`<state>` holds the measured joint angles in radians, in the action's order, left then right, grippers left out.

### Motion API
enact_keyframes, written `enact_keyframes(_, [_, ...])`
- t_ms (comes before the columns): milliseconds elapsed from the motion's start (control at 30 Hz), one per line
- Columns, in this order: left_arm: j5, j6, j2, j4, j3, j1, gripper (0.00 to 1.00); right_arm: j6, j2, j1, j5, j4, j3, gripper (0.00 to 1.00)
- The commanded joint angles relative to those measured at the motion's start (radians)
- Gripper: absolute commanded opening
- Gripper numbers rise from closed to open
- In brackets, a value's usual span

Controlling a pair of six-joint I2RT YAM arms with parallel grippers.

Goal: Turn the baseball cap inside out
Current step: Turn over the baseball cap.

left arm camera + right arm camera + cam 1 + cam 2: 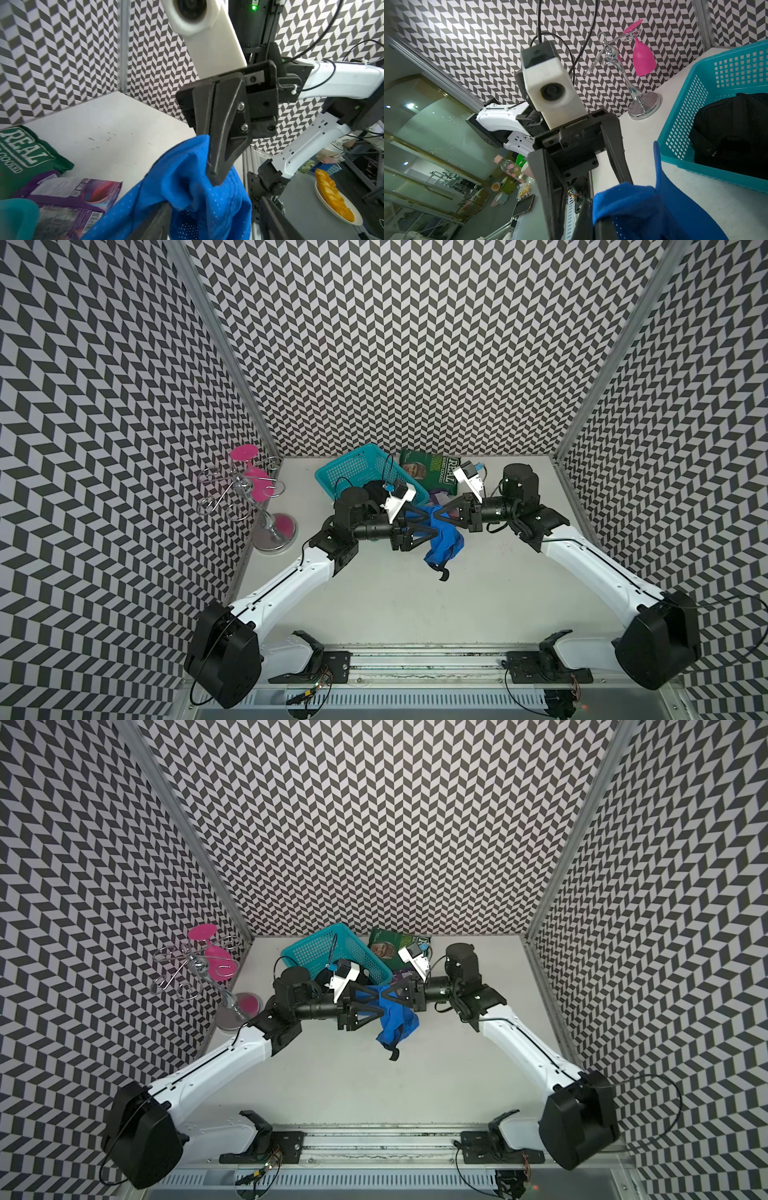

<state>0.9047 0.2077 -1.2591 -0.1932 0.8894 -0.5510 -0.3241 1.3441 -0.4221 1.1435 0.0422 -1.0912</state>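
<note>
While it droops over the middle of the worktop (374,605), the blue baseball cap (444,539) hangs between two claws.
The left claw (434,525) is spread around its fabric and the right claw (435,511) pinches it, with a teal basket (353,472) behind.

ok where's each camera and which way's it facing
top views: high in front, looking down on the table; left arm, right arm, blue cap
left wrist: on its arm, faces the right end effector shut on the cap; own fingers show
right wrist: likewise, faces the open left end effector and basket
shared: wrist views face each other; all show the cap
</note>
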Motion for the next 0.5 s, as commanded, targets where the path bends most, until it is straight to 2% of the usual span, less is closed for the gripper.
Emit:
enact_keyframes(0, [0.072,0.024,-0.011,-0.063,0.020,-0.013,0.63,-0.015,-0.033,0.005,0.031,-0.068,-0.043,0.00])
enact_keyframes(267, [0.067,0.018,-0.036,-0.050,0.022,-0.019,0.36,-0.010,-0.031,0.005,0.035,-0.048,-0.070,0.00])
enact_keyframes(400, [0.050,0.047,-0.036,-0.090,0.016,-0.023,0.16,0.001,-0.026,0.005,0.027,-0.034,-0.069,0.00])
enact_keyframes(467, [0.045,0.076,-0.034,-0.122,0.007,-0.024,0.12,0.008,-0.029,0.005,0.008,-0.024,-0.068,0.04])
